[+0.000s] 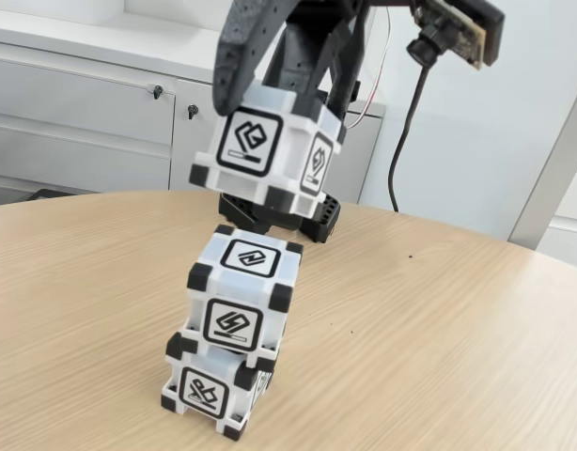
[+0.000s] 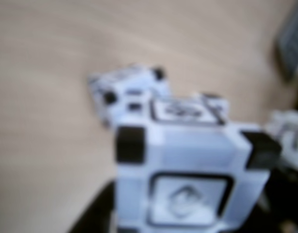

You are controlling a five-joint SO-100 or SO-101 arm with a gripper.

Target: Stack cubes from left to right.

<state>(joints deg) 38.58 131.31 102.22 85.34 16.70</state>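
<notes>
Two white cubes with black corners stand stacked on the wooden table: the bottom cube (image 1: 211, 393) and a second cube (image 1: 240, 299) on it, set slightly askew. A third cube (image 1: 270, 147) hangs in the air above the stack, a clear gap below it, with my black gripper (image 1: 281, 89) shut on its sides from above. In the blurred wrist view the held cube (image 2: 188, 182) fills the lower half, and the stack's top cube (image 2: 180, 110) and the lower cube (image 2: 127, 90) show beyond it on the table.
The arm's black base (image 1: 298, 218) sits on the table behind the stack. A camera (image 1: 453, 33) with a cable sits on the arm at the upper right. White cabinets (image 1: 91, 122) run along the back. The round table's (image 1: 458, 338) bare wood spreads to the right.
</notes>
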